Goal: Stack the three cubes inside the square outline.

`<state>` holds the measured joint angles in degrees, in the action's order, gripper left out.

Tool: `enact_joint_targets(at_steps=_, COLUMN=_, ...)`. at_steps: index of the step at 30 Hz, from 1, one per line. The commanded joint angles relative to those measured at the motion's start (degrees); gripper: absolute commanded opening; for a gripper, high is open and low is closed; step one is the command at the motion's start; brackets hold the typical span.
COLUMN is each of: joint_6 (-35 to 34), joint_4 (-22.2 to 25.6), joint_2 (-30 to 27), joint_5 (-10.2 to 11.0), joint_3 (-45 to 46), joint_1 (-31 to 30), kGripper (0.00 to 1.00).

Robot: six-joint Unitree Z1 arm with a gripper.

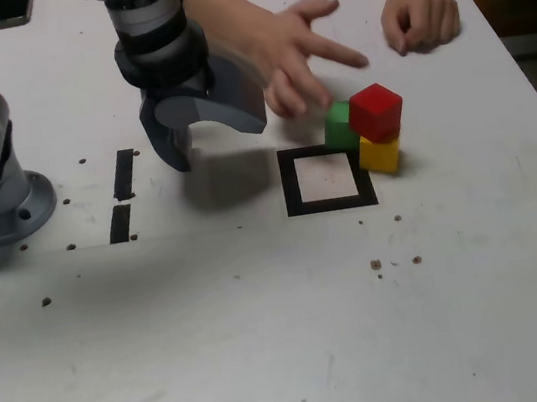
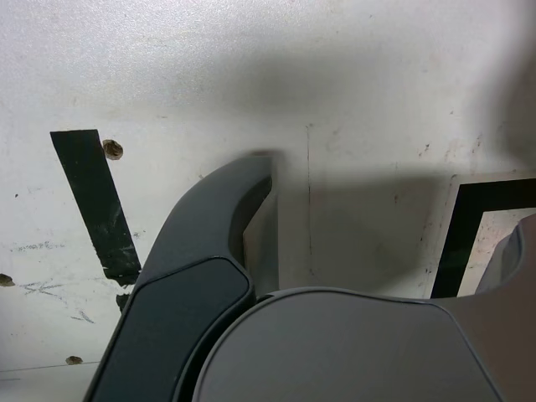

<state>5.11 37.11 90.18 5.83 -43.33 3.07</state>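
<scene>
My jaws [image 1: 227,144] stand wide apart with nothing between them, above the white surface [image 1: 216,320], between the black tape strips [image 1: 124,174] and the square outline [image 1: 291,183]. If I dropped too low on my way across, a fingertip could scrape the surface or rub at the tape. The outline holds no cube; the three sit by its far corner on the exterior view's right. The yellow cube [image 1: 380,154] is low beside the frame, the red cube [image 1: 377,112] appears tilted on top of it, and the green cube [image 1: 339,127] is just beside them. Crowded so, a wide reach for red could knock green or topple the pair. Nearby, a person's blurred hand [image 1: 293,61] has its fingers spread; moving now, I might pinch or bump it. Farther off rests a curled hand [image 1: 420,18], less at risk.
</scene>
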Motion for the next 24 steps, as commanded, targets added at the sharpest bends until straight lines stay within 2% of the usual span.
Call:
enact_joint_targets(at_steps=1, joint_6=-0.02, joint_4=-0.12, joint_2=0.05, joint_5=-0.03, joint_3=0.08, joint_1=0.01, kGripper=0.96)
enact_joint_targets(at_steps=19, joint_6=-0.02, joint_4=-0.09, joint_2=0.15, joint_5=-0.02, joint_3=0.0, joint_1=0.01, kGripper=0.96)
enact_joint_targets(at_steps=24, joint_6=-0.02, joint_4=2.78, joint_2=0.35, joint_5=0.7, joint_3=-1.21, joint_1=0.17, kGripper=0.97)
